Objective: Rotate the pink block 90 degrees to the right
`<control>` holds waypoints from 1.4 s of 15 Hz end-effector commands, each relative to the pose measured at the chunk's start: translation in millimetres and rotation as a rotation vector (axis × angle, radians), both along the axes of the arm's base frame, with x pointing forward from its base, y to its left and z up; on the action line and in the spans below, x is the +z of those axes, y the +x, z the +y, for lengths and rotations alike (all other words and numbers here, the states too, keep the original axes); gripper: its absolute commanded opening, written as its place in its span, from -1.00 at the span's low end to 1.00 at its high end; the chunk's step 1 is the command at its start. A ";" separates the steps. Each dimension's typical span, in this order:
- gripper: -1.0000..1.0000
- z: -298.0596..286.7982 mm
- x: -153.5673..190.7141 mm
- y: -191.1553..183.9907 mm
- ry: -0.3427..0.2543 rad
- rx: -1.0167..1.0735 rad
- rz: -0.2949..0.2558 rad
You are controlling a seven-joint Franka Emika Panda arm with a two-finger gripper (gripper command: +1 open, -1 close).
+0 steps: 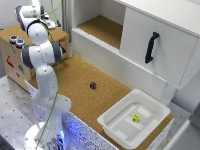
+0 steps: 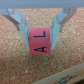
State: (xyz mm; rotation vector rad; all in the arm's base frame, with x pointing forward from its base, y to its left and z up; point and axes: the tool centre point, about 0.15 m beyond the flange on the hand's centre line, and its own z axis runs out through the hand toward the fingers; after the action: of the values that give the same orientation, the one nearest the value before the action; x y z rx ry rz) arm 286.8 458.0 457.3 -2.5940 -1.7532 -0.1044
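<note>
Pink block (image 2: 39,40), lettered "A L", sits between fingers (image 2: 22,24) of pincer (image 2: 40,31), above cork surface (image 2: 15,62). Fingers hug block's sides and pinch it. Well off from pincer: dark purple die (image 1: 93,85) on cork mat. Farther still: white tray (image 1: 150,102) with tiny yellow cube (image 1: 135,118).

Cork tabletop (image 1: 75,80) carrying purple die mid-surface, white tray (image 1: 114,125) near it toward the table's corner.
</note>
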 end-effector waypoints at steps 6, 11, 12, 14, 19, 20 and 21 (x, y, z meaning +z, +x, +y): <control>-1.00 56.7 5.0 19.1 -0.065 -0.570 0.129; -1.00 55.4 8.4 17.9 -0.077 -0.998 -0.022; -1.00 46.4 3.2 24.9 -0.101 -1.068 -0.043; -1.00 29.7 -1.3 37.8 -0.149 -1.132 -0.111; -1.00 22.8 -17.1 59.8 -0.021 -1.262 -0.045; -1.00 19.4 -21.6 64.0 0.006 -1.300 -0.021; 1.00 16.1 -21.1 65.4 0.010 -1.328 -0.033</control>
State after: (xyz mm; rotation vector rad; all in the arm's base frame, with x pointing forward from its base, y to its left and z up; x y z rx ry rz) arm 324.3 467.0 447.2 -3.1666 0.0031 -0.1606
